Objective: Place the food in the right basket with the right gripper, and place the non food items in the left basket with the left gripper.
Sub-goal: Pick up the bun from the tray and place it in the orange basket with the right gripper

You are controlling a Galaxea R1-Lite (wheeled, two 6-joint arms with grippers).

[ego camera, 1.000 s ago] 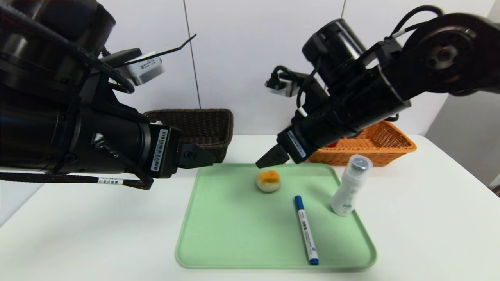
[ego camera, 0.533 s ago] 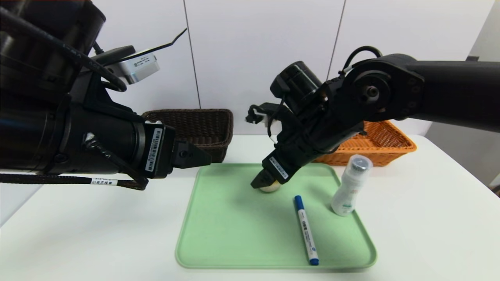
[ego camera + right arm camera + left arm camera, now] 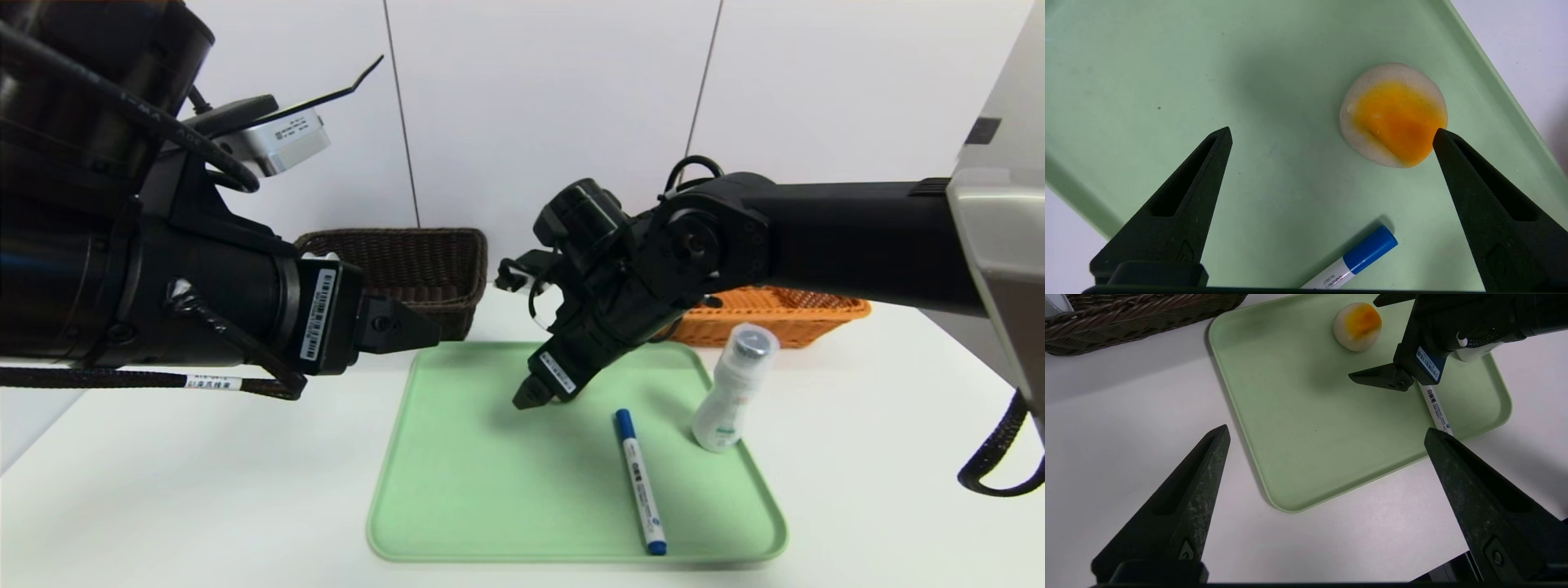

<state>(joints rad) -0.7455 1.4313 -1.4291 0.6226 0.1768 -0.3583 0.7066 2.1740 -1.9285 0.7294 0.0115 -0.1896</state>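
The bun (image 3: pixel 1393 115), round, pale and matt with an orange crown, lies on the green tray (image 3: pixel 1147 61), off-centre between the spread jaws and close against one fingertip. The right gripper (image 3: pixel 1331 134) hangs over it, released and empty. Step in hand, by my judgement: approach to grasp the food. The next move calls for centring, then lowering. The marker (image 3: pixel 1355 257), smooth plastic, lies just short of the jaws. The left gripper (image 3: pixel 1327 433) waits open, well clear.

Round pale bun (image 3: pixel 1393 115) with orange top, upright near the green tray's (image 3: pixel 490 490) far edge. White marker (image 3: pixel 640 482) with blue cap flat toward the near right corner. White bottle (image 3: pixel 729 394) with clear grey cap, upright, by the right edge. Dark brown basket (image 3: pixel 408 265) and orange basket (image 3: pixel 800 314) beyond the tray on the table (image 3: pixel 163 490).
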